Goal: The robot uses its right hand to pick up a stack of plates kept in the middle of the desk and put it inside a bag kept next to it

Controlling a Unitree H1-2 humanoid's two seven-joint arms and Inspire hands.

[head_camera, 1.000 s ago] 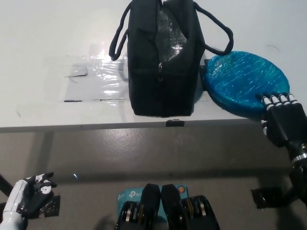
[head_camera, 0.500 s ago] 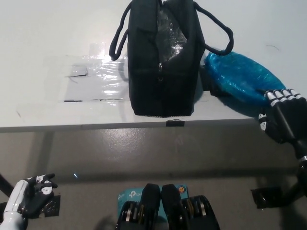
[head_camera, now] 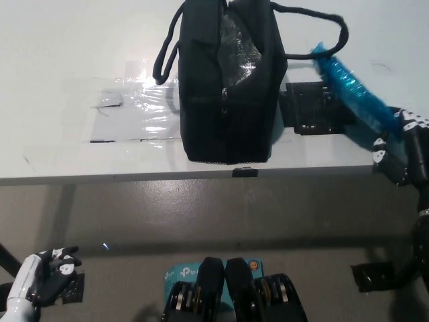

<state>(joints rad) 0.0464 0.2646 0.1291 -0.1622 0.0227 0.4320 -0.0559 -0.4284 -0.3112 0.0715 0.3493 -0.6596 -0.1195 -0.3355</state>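
Lifted since a second ago: plates [head_camera: 350, 84], then lying flat on the desk [head_camera: 80, 54] right of the bag [head_camera: 228, 87], now tipped up steeply and seen almost edge-on. Half a second back only partly raised; now clear of the desk top, with the dark tape marks [head_camera: 315, 107] underneath uncovered. Bag's right strap [head_camera: 322, 20] also shifted, now arching higher and further right, above the stack's upper end.

Wrapped in blue film, a thin slanted band in the head view. Long axis running from upper left, near the bag's right strap, down to lower right at the desk's front right edge. Upper end close beside the bag, not clearly touching it; flat face not visible.

Right hand [head_camera: 402, 151] at the desk's front right corner, closed on the lower right rim of the plates, fingers [head_camera: 412, 123] curled over the edge with white-marked tips showing. Rest of the grip hidden behind the stack.

Bag upright near the desk's front edge, middle, zip side facing the camera.

Left hand [head_camera: 43, 275] low at the lower left, below the desk's level, holding nothing, fingers loosely bent and apart.
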